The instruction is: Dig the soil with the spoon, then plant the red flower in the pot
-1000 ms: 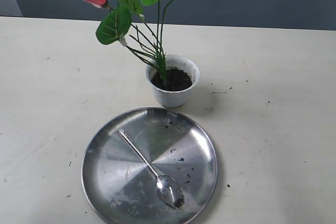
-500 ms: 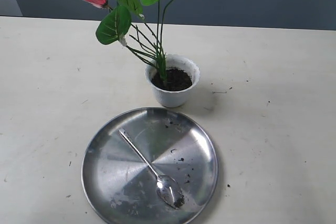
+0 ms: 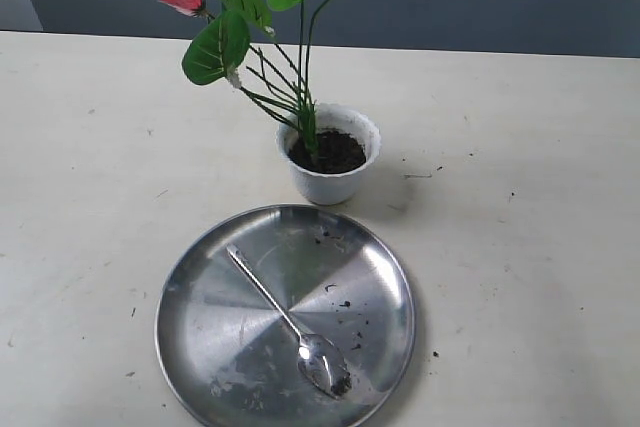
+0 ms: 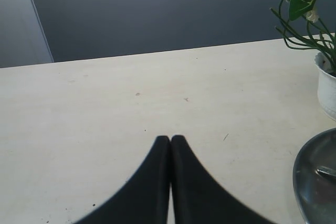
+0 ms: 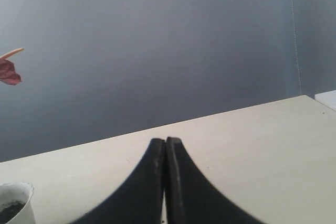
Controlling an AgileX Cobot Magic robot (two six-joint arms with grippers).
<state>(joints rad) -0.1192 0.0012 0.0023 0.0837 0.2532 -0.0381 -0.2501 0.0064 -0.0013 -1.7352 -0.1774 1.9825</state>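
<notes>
Where the exterior view begins, nearest, the round steel plate [image 3: 200,347] lies on the pale table [image 3: 80,197], its near rim cut by the frame edge. On it rests the spoon [image 3: 290,327], handle pointing far-left, bowl near-right with dark crumbs clinging. Just beyond the plate's far rim, apart from it, stands the pot [image 3: 330,185], filled with soil [image 3: 330,153]; the red flower [image 3: 300,57] rises from it, leaning left. Bare table spreads wide to both sides, speckled with soil crumbs. Neither arm appears there. Only the wrist views show them: the left gripper [image 4: 170,139] and the right gripper [image 5: 165,140] each have fingers pressed together, holding nothing, over open table.
</notes>
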